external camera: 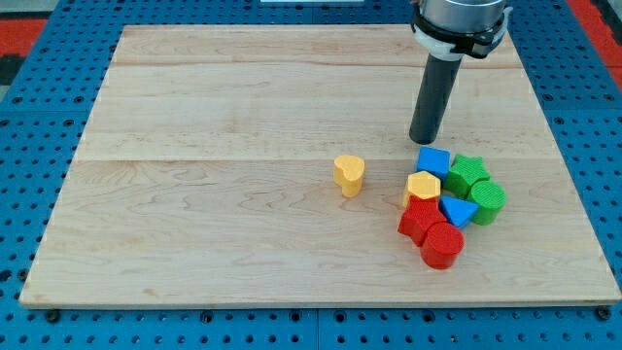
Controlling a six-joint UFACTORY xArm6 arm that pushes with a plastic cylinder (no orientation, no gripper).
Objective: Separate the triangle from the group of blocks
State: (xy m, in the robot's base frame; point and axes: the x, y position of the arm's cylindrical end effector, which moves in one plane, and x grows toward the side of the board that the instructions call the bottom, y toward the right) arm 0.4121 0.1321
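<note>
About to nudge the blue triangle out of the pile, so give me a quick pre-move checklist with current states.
1. My tip visible: ok, just above the blue cube.
2. Blue triangle located: ok.
3. Triangle free of neighbours: not ok; yellow hexagon, red blocks and green cylinder crowd it.
4. Straight path from tip to triangle: not ok, blue cube between.
5. Yellow heart clear of the pile: ok.

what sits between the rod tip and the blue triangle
In the camera view, the blue cube and the yellow hexagon block lie between my tip and the blue triangle, so that stretch is not bare.
</note>
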